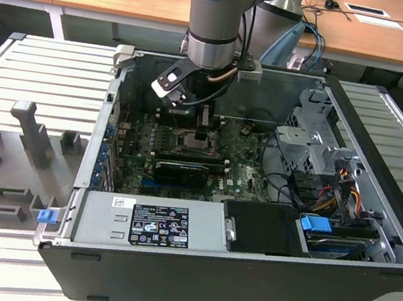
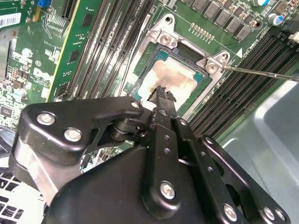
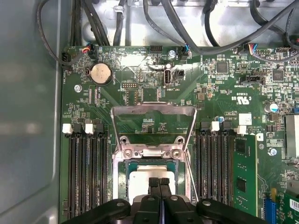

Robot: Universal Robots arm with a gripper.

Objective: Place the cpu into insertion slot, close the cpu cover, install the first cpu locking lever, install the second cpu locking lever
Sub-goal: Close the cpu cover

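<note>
The cpu (image 3: 140, 183) lies flat in the insertion slot (image 3: 125, 166), its pale silver top stained brown in the second wrist view (image 2: 175, 77). My gripper (image 3: 159, 183) is shut, its two black fingertips (image 2: 161, 93) pressed together with nothing between them, resting on or just above the chip's near edge. The cpu cover (image 3: 154, 108) is swung open and lies back on the board beyond the socket, with green board showing through its cut-out. A thin metal lever rod (image 2: 261, 73) sticks out beside the socket. In the exterior view my gripper (image 1: 200, 130) hangs over the socket (image 1: 187, 146) inside the open computer case.
Long black memory slots (image 3: 86, 172) flank the socket on both sides, with a green card (image 3: 243, 172) standing in one. A coin battery (image 3: 100, 73) and black cables (image 3: 187, 18) lie beyond. Grey case wall (image 3: 28, 116), power supply (image 1: 151, 222) and drive cage (image 1: 315, 136) hem in the board.
</note>
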